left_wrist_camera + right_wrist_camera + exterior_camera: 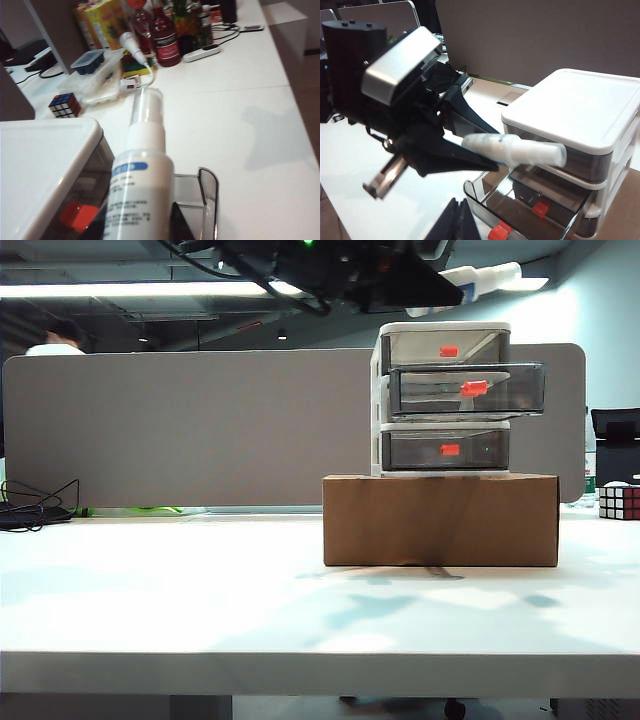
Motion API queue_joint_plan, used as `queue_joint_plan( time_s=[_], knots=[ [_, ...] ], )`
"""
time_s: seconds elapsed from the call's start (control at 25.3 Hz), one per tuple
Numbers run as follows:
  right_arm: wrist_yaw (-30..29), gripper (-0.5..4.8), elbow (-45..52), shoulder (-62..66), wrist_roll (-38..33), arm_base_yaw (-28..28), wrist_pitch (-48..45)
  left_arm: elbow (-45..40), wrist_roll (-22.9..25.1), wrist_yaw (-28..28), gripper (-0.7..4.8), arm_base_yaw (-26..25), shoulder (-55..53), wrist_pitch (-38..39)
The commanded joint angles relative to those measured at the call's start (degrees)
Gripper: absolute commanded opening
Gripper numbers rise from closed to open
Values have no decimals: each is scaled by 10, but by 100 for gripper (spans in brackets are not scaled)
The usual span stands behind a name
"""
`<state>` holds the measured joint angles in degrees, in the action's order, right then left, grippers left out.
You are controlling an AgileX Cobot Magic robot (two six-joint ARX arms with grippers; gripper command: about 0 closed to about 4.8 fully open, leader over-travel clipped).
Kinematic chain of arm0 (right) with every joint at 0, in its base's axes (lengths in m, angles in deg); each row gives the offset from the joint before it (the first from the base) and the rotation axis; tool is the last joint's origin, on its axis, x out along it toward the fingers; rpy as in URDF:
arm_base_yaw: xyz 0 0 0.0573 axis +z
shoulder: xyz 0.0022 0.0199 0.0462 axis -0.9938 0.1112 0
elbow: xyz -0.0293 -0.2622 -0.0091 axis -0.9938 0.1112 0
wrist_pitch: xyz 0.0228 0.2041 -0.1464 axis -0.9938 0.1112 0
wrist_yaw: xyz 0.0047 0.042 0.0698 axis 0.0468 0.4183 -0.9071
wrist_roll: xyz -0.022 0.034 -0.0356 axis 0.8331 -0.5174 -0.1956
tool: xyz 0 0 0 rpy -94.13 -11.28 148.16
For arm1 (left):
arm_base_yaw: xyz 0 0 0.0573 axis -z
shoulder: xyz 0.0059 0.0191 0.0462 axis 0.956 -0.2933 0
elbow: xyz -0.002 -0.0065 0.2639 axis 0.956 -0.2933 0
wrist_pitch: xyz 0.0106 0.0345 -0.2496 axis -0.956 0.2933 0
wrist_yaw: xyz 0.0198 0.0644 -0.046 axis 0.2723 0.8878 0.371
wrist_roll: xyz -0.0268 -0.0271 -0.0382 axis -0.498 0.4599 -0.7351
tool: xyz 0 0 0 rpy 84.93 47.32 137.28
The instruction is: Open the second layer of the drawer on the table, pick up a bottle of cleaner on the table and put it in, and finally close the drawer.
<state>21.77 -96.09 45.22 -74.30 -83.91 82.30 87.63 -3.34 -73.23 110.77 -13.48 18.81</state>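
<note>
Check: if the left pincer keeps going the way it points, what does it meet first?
Nothing close, probably. The left pincer, shut on the bottle, points level above the open second drawer, past its top; depth is unclear.

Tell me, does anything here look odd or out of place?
Only mildly: the drawer unit stands on a cardboard box, middle drawer pulled out. The left hand holds the cleaner bottle sideways above it. Nothing looks spilled or damaged.
</note>
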Motion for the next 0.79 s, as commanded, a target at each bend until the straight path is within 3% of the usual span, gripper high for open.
queue_joint_plan(
  time_s=[0.04,0.16,0.24,0.47,0.67,0.79],
  knots=[
    [1,-5,-4,-3,2,1,-2,2,-20,38,62,10,-6,-1],
    [1,-5,-4,-6,2,1,-2,2,-52,95,62,22,-12,-4],
    [2,-5,-4,-6,2,1,-3,3,-99,101,62,25,-13,-5],
    [2,-5,-4,-6,2,1,-3,5,-157,118,62,32,-13,5],
    [4,-5,-4,-6,2,1,-3,5,-164,140,63,42,-13,44],
    [4,-5,-4,-6,2,1,-3,5,-164,156,146,45,-13,48]
  ],
)
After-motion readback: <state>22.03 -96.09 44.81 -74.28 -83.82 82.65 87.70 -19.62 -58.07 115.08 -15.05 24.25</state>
